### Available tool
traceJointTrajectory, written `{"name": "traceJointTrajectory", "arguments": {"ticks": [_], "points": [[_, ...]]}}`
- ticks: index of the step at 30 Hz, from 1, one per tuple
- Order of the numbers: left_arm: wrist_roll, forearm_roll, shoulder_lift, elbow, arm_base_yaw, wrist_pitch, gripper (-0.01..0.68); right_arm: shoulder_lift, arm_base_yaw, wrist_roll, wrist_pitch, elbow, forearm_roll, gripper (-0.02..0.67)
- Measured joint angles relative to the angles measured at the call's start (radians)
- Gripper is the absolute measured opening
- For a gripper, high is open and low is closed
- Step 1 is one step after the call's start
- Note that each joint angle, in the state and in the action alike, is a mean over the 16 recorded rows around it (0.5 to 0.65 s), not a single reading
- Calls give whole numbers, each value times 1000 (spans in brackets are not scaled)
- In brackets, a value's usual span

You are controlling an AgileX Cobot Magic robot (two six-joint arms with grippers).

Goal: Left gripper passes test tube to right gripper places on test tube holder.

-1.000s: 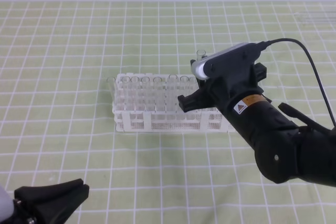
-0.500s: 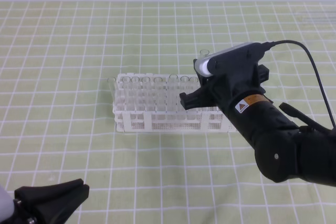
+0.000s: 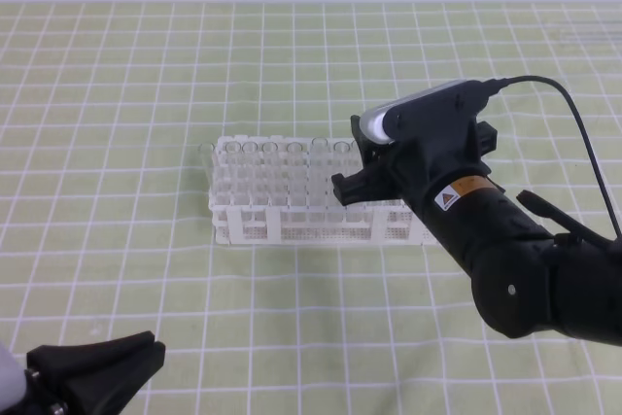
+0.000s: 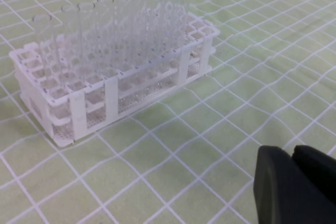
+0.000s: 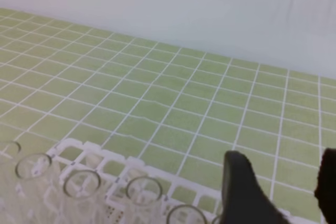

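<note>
Right gripper (image 3: 352, 185) hangs over the right end of the white rack (image 3: 292, 231), tilted down toward it. In its wrist view the two black fingers (image 5: 239, 188) stand spread apart, and only green cloth and the rack's edge show in the gap between them. Its silvery top plate (image 3: 418, 106) faces up, an orange-white label (image 3: 457, 191) sits on the forearm, and a black cable (image 3: 575, 116) loops off to the right.

A row of clear tubes (image 3: 292, 156) stands upright in the rack's near holes, reaching to just beside the fingers. The test tube cannot be told apart from these; none shows between the fingers.

Well apart from the rack, at the lower left of the high view, the left gripper (image 3: 117, 368) sits low near the cloth. Its fingers (image 4: 274, 187) look pressed together with nothing in them. A green cloth with a white grid (image 3: 117, 94) covers the table.
</note>
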Motion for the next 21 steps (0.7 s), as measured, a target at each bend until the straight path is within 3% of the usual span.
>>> {"name": "traceJointTrajectory", "arguments": {"ticks": [11, 21], "points": [[0, 1, 2, 0, 0, 3, 37, -105, 0, -16, 22, 1, 20, 282], [0, -1, 0, 0, 0, 4, 37, -376, -12, -178, 295, 2, 53, 115]]}}
